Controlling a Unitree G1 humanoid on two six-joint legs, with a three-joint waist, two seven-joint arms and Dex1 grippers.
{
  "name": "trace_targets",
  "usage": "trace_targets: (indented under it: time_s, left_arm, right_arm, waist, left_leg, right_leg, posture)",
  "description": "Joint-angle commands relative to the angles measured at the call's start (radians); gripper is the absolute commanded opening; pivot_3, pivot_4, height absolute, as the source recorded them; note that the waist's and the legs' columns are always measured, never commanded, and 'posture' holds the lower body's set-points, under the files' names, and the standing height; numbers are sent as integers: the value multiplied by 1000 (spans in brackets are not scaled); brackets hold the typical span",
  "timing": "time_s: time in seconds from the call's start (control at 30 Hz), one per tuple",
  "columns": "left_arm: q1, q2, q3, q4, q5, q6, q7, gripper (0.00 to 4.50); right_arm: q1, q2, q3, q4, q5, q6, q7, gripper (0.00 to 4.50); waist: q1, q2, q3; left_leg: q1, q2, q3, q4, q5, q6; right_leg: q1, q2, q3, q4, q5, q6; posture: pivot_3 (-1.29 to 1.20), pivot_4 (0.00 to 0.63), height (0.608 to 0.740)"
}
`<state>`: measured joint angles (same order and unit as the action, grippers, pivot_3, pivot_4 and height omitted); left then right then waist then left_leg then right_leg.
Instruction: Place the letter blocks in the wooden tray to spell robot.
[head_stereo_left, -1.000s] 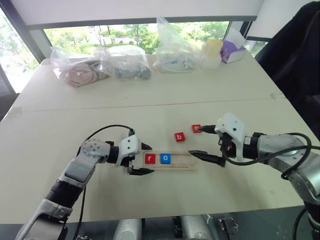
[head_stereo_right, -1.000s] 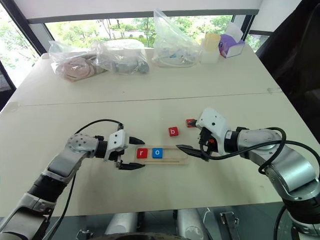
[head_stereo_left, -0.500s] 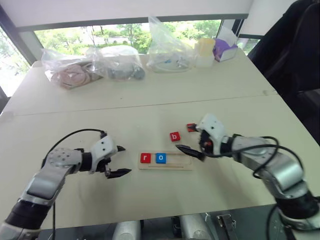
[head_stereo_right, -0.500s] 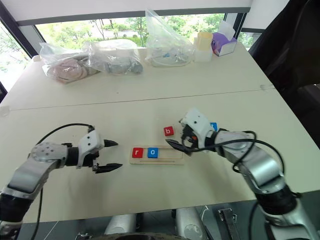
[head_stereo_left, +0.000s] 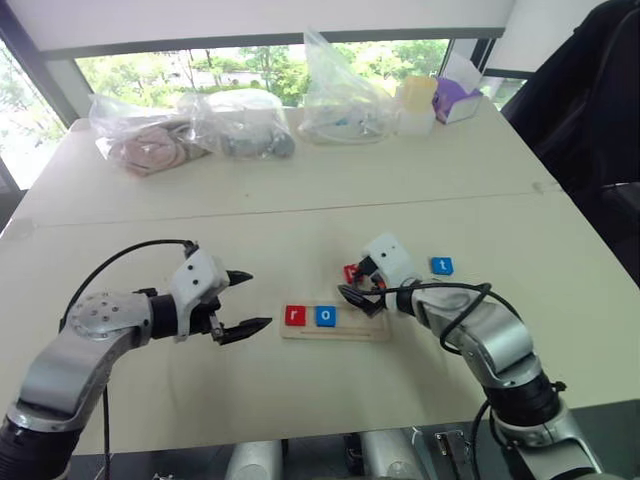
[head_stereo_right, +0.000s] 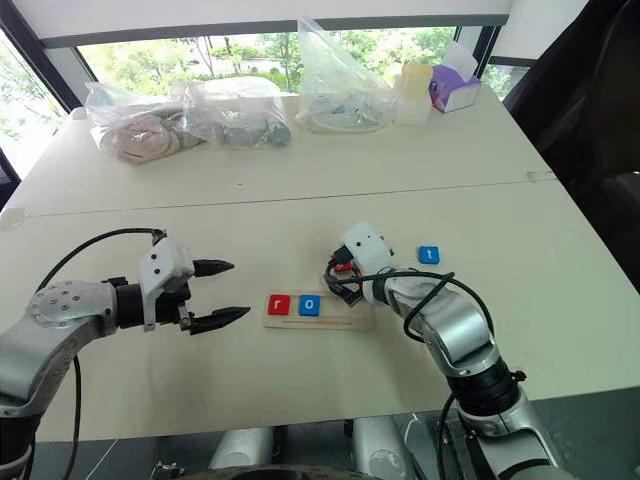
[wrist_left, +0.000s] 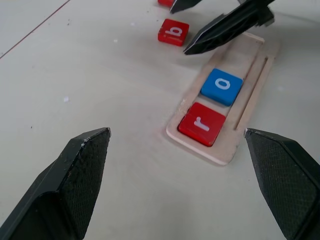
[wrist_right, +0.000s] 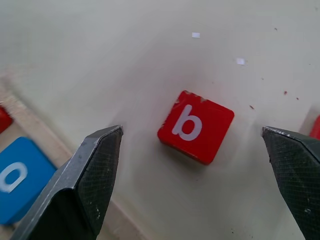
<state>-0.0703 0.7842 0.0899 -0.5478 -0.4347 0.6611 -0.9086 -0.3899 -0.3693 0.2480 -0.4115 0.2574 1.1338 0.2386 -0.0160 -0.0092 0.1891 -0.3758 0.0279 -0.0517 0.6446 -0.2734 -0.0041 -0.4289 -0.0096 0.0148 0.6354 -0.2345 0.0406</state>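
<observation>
Pale wood frames the wooden tray (head_stereo_left: 336, 327) on the cream table (head_stereo_left: 300, 200), its first two slots filled by a red "r" block (head_stereo_left: 295, 316) and a blue "o" block (head_stereo_left: 326, 316). The right gripper (wrist_right: 192, 150) hangs over the red "b" block (wrist_right: 196, 126), fingers spread wide on either side, nothing held. A blue "t" block (head_stereo_left: 441, 266) lies at the tray's two o'clock. At the tray's nine o'clock, the left gripper (head_stereo_left: 243, 301) hovers, fingers also wide and empty. Plastic bags (head_stereo_left: 240, 120) line the far edge.
</observation>
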Motion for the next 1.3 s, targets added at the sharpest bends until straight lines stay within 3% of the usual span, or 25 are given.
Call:
trace_targets:
  time_s: [0.03,0.27,0.37,0.53,0.73,0.93,1.13,1.3]
  left_arm:
    - [-5,4,-10,-55,-26,15,18,4461]
    - [-4,4,-35,-78,-32,26,41,4461]
    - [4,7,-42,-87,-36,22,42,4500]
    - [1,3,-66,-102,-35,27,56,4500]
    - [16,-3,-80,-131,-56,29,66,4500]
    - [35,-14,-114,-143,-61,18,70,4500]
    - [33,-25,-142,-118,-47,-9,65,4500]
    - [28,-22,-157,-90,-35,-39,51,4500]
  right_arm:
    - [-17,70,-44,3,-12,38,-53,4500]
    - [-13,134,-49,21,-42,75,-103,4500]
    - [-4,154,-37,13,-50,95,-115,3658]
    - [-2,127,-19,-3,-55,107,-93,1160]
    - [8,25,-2,-106,-70,142,-69,1144]
    - [79,-66,-198,-361,-14,387,-6,1144]
    - [227,-54,-363,-498,36,481,10,1144]
    - [329,38,-422,-527,59,481,-49,1144]
  waist:
    - [-1,0,0]
    - [-1,0,0]
    - [-1,0,0]
    - [-2,0,0]
    - [1,0,0]
    - [3,0,0]
    - [2,0,0]
    - [-1,0,0]
  left_leg:
    - [0,0,0,0,0,0]
    - [0,0,0,0,0,0]
    - [0,0,0,0,0,0]
    - [0,0,0,0,0,0]
    - [0,0,0,-1,0,0]
    - [-1,-1,0,0,0,0]
    - [0,0,0,-1,0,0]
    - [0,0,0,-2,0,0]
  right_leg:
    - [0,0,0,0,0,0]
    - [0,0,0,0,0,0]
    - [0,0,0,0,0,0]
    - [0,0,0,0,0,0]
    - [0,0,0,0,-1,1]
    - [0,-1,0,-1,-1,1]
    - [0,0,0,-1,-1,1]
    - [0,0,0,-2,-1,1]
  posture:
    - [0,150,740]
    - [0,150,740]
    - [0,150,740]
    - [0,150,740]
    - [0,150,740]
    - [0,150,740]
    - [0,150,740]
    - [0,150,740]
